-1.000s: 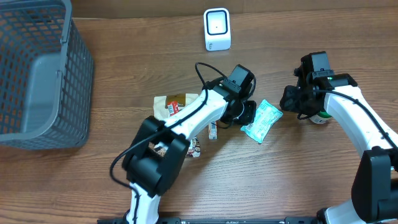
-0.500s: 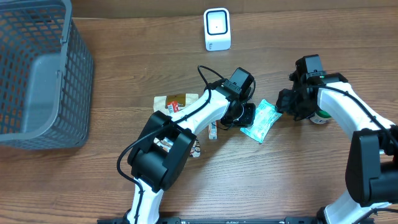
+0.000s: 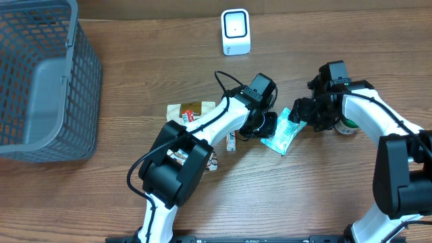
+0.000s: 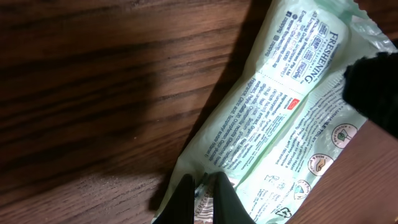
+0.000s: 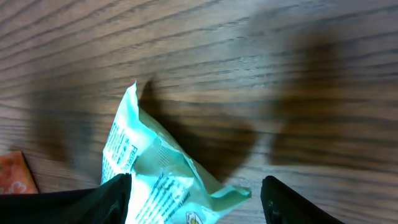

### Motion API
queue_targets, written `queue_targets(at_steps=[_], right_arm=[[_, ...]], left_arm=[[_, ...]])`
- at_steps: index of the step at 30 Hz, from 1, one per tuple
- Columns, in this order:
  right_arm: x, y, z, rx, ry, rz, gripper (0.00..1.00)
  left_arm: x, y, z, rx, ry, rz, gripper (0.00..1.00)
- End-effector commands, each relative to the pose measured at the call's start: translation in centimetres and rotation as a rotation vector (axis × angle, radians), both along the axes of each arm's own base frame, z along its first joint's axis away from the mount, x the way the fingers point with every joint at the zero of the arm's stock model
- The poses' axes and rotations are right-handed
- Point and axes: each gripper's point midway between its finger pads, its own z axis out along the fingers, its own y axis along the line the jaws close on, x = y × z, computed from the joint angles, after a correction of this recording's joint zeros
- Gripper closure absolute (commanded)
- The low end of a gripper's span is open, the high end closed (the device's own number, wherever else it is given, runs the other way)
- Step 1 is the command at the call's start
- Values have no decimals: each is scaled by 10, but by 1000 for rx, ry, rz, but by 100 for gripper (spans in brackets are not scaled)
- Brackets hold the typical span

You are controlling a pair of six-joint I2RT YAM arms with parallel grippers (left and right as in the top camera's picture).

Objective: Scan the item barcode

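Left wrist view: my left end effector (image 4: pixel 200 184) is pinched together on the near edge seam of the mint-green printed plastic pouch (image 4: pixel 280 124). The pouch lies on the wooden surface (image 4: pixel 93 93) between my two arms. My right end effector (image 5: pixel 196 186) stands apart, one finger on each side of the pouch's raised far end. As far as I can see, it is not touching the pouch.

My left hold is only on a thin slip of film, so I judge that a lift, or a tug from the right, could pull the pouch free. If my two sides pull against each other, the film may wrinkle over the barcode and spoil the read. The white box-shaped barcode scanner (image 3: pixel 235 32) stands well apart at the back of the surface, so the pouch could twist on the way there.

I find no barcode in the print that shows. It may be on the underside or beneath my fingers. Most of the small print is too blurred to read. From overhead my left wrist covers the grip, and a round green-and-white thing (image 3: pixel 347 127) behind my right arm is mostly hidden.
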Motion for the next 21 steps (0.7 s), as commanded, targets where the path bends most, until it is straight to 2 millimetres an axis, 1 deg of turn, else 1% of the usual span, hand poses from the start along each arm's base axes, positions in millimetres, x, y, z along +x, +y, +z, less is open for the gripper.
queue_targets(at_steps=[1, 3, 6, 8, 10, 11, 12, 13, 18, 21], right_arm=[[-10, 4, -12, 27, 17, 17, 32], [-13, 6, -18, 37, 10, 19, 32], [-18, 15, -24, 96, 3, 30, 32], [-20, 22, -23, 143, 6, 40, 34], [-22, 27, -21, 177, 12, 46, 42], [-23, 31, -18, 204, 16, 51, 51], [-24, 33, -18, 215, 19, 53, 57], [-25, 34, -17, 226, 21, 55, 60], [-26, 35, -16, 232, 29, 57, 62], [-27, 35, -16, 229, 16, 84, 67]], left_arm=[[1, 8, -17, 62, 9, 19, 96], [1, 8, -17, 62, 8, 19, 96], [1, 8, -17, 61, 8, 19, 96], [1, 8, -17, 62, 9, 19, 96], [1, 8, -17, 63, 10, 19, 96], [1, 8, -17, 63, 10, 19, 96], [1, 8, -17, 63, 10, 19, 96], [1, 8, -17, 63, 10, 19, 96], [1, 8, -17, 62, 9, 19, 96], [1, 8, -17, 63, 9, 18, 96]])
